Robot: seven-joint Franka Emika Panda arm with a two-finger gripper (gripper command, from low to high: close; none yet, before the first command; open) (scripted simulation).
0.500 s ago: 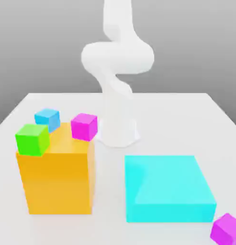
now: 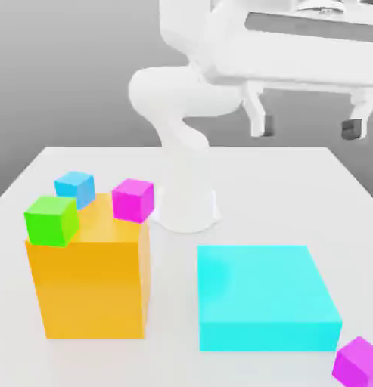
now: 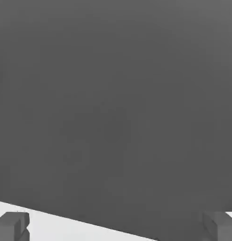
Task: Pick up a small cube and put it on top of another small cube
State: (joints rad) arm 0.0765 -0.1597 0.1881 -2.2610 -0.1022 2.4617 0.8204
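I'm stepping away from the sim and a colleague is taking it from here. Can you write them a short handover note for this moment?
End effector: open, empty, high above the table, over its near side.
Purple-magenta small cube: on the table at the near edge, on the exterior view's right, beside the cyan block.
Pinker magenta cube, green cube: on the orange block. Blue cube: also on it, at the back.
Done: nothing grasped or stacked.
Left: descend, grasp the small cube, set it on another small cube.
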